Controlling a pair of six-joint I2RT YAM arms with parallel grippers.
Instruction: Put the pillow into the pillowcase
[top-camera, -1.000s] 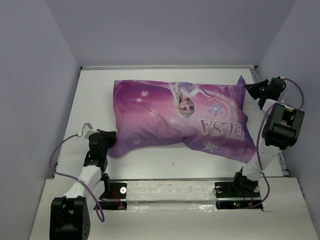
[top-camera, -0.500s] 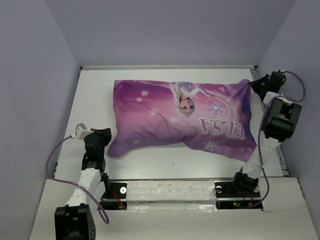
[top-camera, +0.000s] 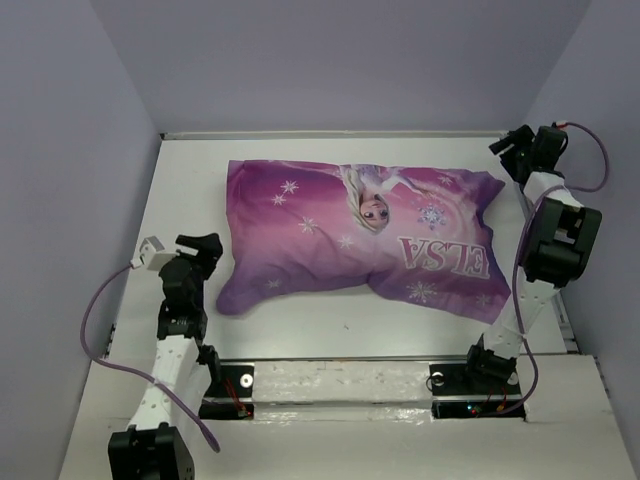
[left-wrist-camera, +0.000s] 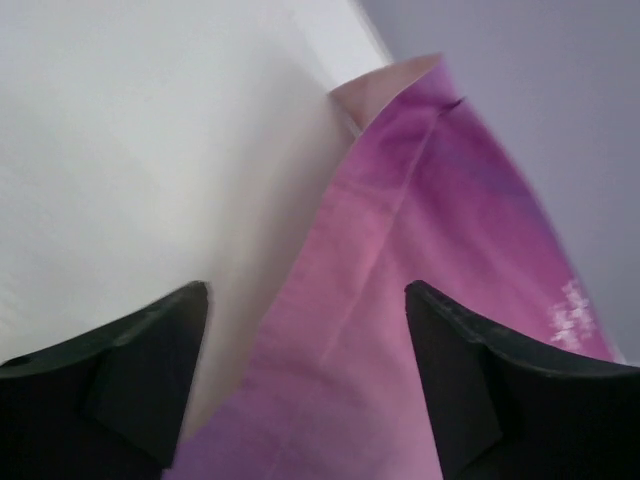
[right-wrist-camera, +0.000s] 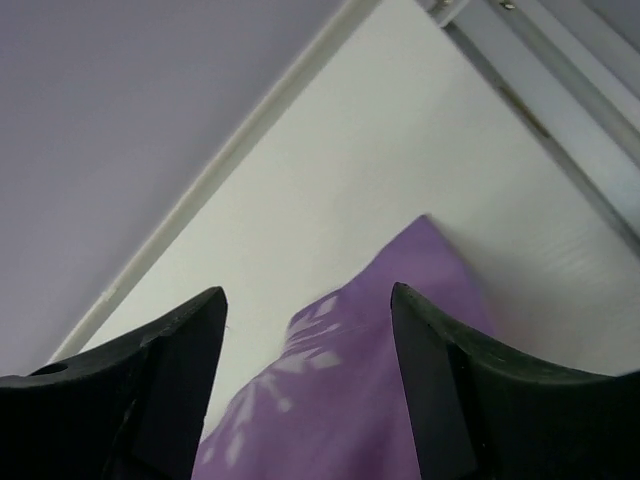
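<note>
Left pincer (top-camera: 203, 245) and right pincer (top-camera: 512, 146) released pillowcase (top-camera: 360, 240) on table (top-camera: 190, 190).

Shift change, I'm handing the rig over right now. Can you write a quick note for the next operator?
Left gripper: open, beside the near left corner of the pillowcase, holding nothing.
Right gripper: open, by its far right corner, holding nothing.
Pillowcase: on the table, purple side up, plump.
Pillow: not visible, apparently inside the case.
Done: stuffing looks complete.
To do: check the case's opening, which no view shows clearly.
</note>
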